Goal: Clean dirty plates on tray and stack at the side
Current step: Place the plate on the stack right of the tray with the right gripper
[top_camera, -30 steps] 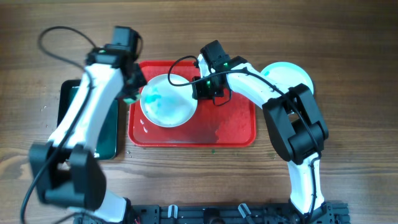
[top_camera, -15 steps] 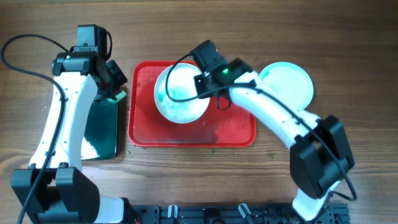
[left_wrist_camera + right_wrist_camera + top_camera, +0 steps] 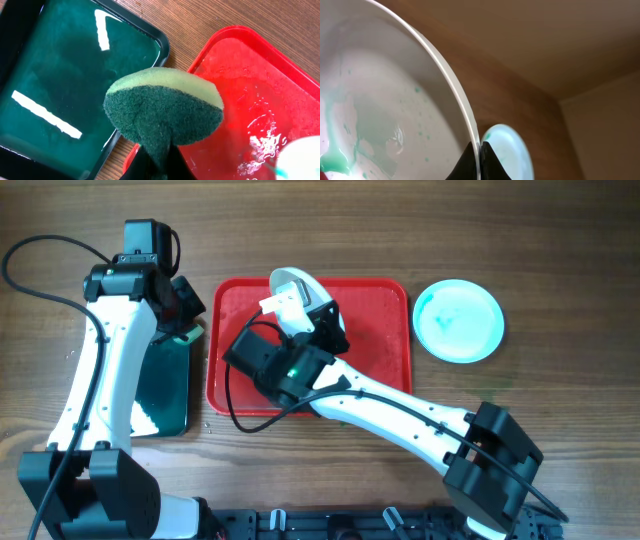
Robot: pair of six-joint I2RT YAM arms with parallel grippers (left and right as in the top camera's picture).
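Red tray (image 3: 375,340) lies mid-table seen from above. The right arm (image 3: 400,410) reaches across it, holding a white plate (image 3: 293,286) tipped steeply over the tray's far side. A mint plate (image 3: 458,320) sits on the wood to the right, apart from the tray.

Left wrist view: the left gripper (image 3: 156,157) is clamped on a green sponge (image 3: 165,107), above the edges of the black tray (image 3: 60,85) and the red one.

Right wrist view: the right gripper (image 3: 480,152) pinches the white plate's rim, and teal smears show on the plate's face.

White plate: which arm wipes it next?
Neither. The left gripper holds the sponge beside the red tray; the right gripper is shut on the smeared plate rim, tilting it up.
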